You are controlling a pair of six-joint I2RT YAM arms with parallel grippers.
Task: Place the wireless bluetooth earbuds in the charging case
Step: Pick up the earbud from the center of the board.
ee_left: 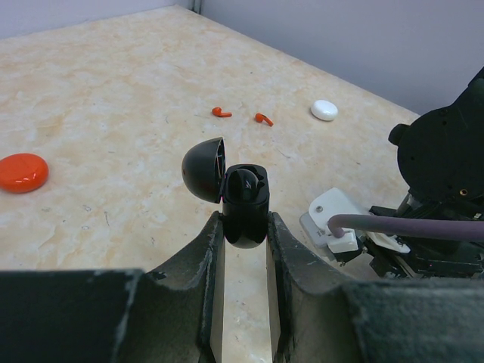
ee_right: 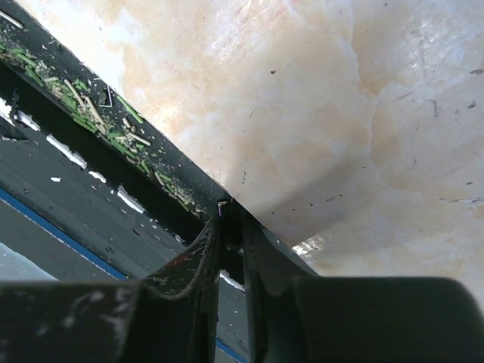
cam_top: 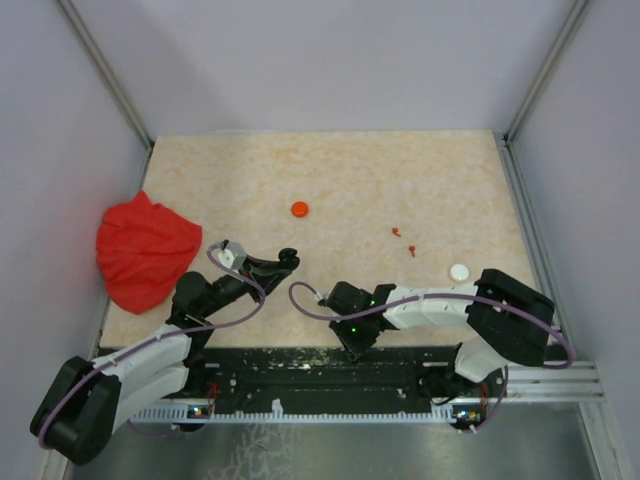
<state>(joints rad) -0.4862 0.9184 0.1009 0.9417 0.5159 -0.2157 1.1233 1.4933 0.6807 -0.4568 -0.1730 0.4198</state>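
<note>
Grips the black charging case [ee_left: 246, 215], lid swung open, between narrowly parted left jaws, one black earbud [ee_left: 246, 181] seated inside. Pinches right jaws shut at the worktop's [cam_top: 400, 170] 6 o'clock edge; cannot tell on what. Shows two orange-red earbuds [cam_top: 397, 232] lying toward 3 o'clock of the case, seen from above.

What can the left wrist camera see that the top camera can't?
Only the left wrist view: the inside of the open black case, with a dark shape sitting in it, and a close look at the left gripper pinching it. Only the top view: the red cloth on the left. Both: the case, the orange disc, two orange earbuds and the white disc.
</note>
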